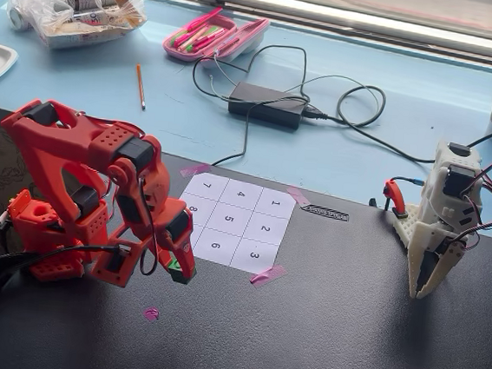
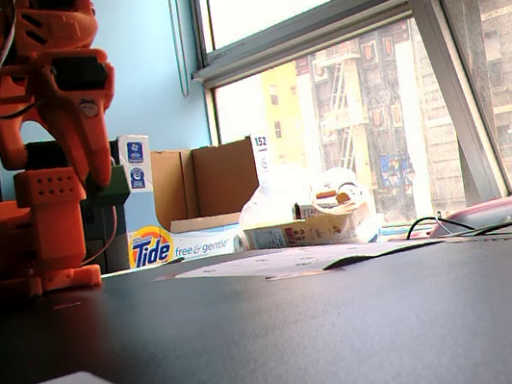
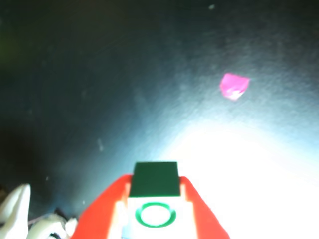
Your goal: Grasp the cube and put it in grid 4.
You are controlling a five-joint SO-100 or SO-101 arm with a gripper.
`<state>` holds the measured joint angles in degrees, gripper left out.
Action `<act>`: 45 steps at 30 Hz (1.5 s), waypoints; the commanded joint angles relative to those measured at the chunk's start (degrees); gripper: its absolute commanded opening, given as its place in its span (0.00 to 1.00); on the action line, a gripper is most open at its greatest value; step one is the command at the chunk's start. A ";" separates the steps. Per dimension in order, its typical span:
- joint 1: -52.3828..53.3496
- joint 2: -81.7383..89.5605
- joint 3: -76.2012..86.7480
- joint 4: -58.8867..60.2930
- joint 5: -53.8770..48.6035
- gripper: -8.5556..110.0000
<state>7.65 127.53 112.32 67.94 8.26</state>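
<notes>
The red arm's gripper (image 1: 179,271) is shut on the small green cube (image 1: 173,265) and holds it well above the dark table, left of the numbered sheet. In the wrist view the cube (image 3: 155,194) sits between the two red fingers (image 3: 197,209), a round green ring on its near face. Grid 4 (image 1: 241,195) is the middle cell of the sheet's far row, between cells 7 and 1, up and right of the gripper. In the low fixed view the red arm (image 2: 50,88) stands at the left; the cube is not clear there.
A pink tape scrap (image 1: 151,314) lies on the table near the gripper; it also shows in the wrist view (image 3: 234,85). A white second arm (image 1: 440,229) stands at the right. Pink tape (image 1: 267,275) holds the sheet's corners. A power brick (image 1: 267,104) with cables lies behind.
</notes>
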 commanded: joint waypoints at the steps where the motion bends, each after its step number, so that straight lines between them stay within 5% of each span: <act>1: -5.98 -4.57 -12.57 2.90 -1.49 0.07; 20: -39.73 -42.10 -59.50 17.58 -0.97 0.07; 45: -55.28 -67.50 -70.49 13.01 1.14 0.07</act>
<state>-47.11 59.85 44.56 81.74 8.96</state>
